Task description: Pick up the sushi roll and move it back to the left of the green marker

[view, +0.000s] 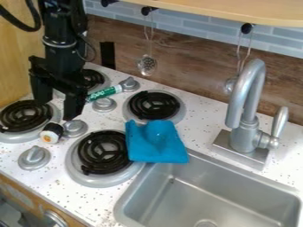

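The sink (pixel 210 190) is showing smooth, softly shining metal; the blue cloth (pixel 157 146) is looking matt, the backboard (pixel 183 55) wood-grained.

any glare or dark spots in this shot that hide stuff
In the camera view, pale highlights run along the curved grey metal faucet and a soft sheen lies on the grey metal sink; in the same camera view, the black two-finger end effector is so dark that its surface detail is hard to read.

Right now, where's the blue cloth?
Camera view, centre: the cloth lies at the right edge of the lowest black coil burner, by the silver metal sink.
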